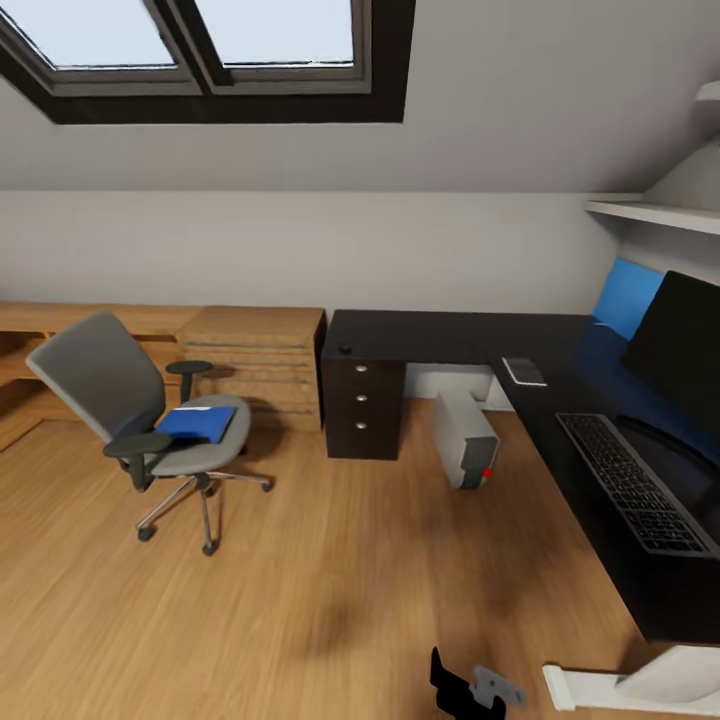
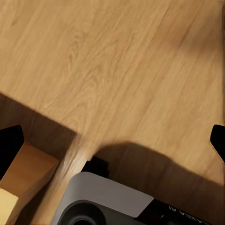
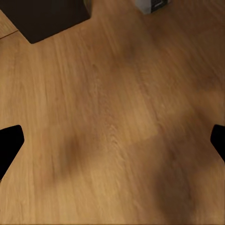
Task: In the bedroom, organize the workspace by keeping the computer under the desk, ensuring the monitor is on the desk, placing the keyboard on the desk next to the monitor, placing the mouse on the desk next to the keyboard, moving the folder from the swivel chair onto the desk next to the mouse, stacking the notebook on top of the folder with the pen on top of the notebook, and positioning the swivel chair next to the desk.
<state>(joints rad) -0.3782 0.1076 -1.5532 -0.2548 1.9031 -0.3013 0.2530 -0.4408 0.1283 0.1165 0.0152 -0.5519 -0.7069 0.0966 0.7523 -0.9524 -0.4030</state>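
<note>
The folder (image 1: 200,421), bright blue, lay flat on the seat of the swivel chair (image 1: 130,410), which stood on the wood floor (image 1: 300,590) well away from both grippers, ahead and to the left of them. Beside the chair, against the wall, stood a light-wood dresser (image 1: 262,360).

The desk (image 1: 520,350) ran in an L ahead and to the right of the grippers, its glossy black top bearing the keyboard (image 1: 636,482) with the monitor (image 1: 680,345) just behind it before the blue back panel. A small dark flat thing (image 1: 524,371), perhaps the notebook, lay on the desk near the corner; a small dark knob-like thing (image 1: 346,349) sat on the desk end above the drawers (image 1: 363,408), too small to tell what it was. The computer (image 1: 466,437) stood on the floor in the desk's inner corner, tilted, partly under the top.

The left gripper (image 2: 112,140) hung above bare floor with its fingertips (image 2: 10,143) wide apart, holding nothing; part of the robot's grey base (image 2: 103,197) lay under it. The right gripper (image 3: 112,140) was likewise spread wide and empty over the floor, with the foot of the drawers and the computer's corner (image 3: 151,5) farther ahead of it.
</note>
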